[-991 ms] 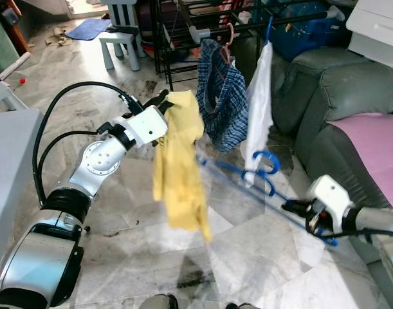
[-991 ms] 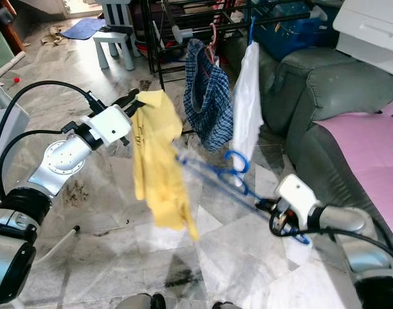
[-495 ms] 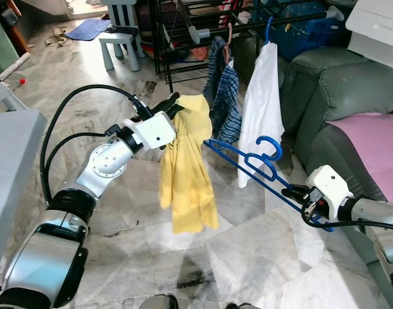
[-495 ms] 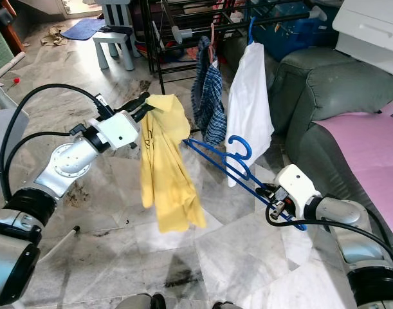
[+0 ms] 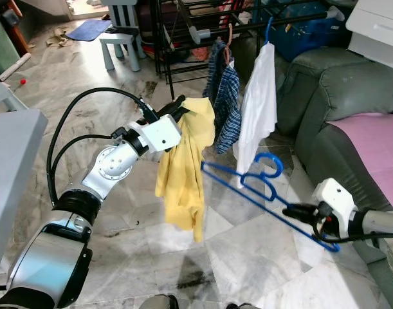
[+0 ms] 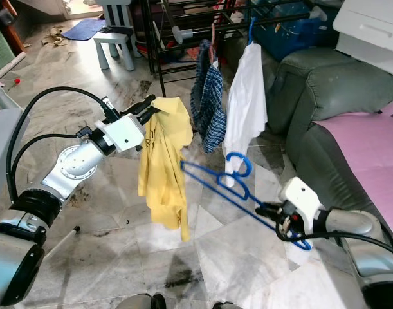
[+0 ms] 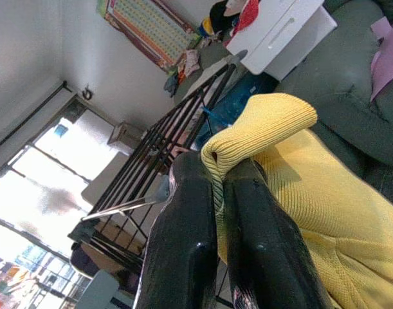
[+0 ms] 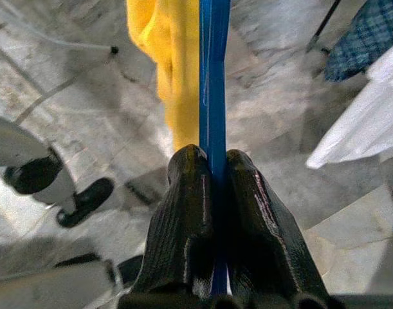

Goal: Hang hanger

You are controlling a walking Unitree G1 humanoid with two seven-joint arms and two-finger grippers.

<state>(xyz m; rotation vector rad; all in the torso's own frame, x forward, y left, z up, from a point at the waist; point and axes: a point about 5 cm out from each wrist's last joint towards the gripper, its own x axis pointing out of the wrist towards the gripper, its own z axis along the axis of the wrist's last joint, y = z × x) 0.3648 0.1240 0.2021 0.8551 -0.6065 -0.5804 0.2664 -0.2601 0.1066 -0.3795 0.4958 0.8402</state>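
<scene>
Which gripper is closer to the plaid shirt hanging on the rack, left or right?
Left. The left gripper, pinching the yellow shirt, sits just beside the plaid shirt. The right gripper, holding the blue hanger, is lower, near the sofa.

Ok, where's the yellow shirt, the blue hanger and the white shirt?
yellow shirt (image 5: 181,168), left eye view, middle of the cloth.
blue hanger (image 5: 268,158), left eye view, its hook.
white shirt (image 6: 240,103), right eye view, its front.
</scene>
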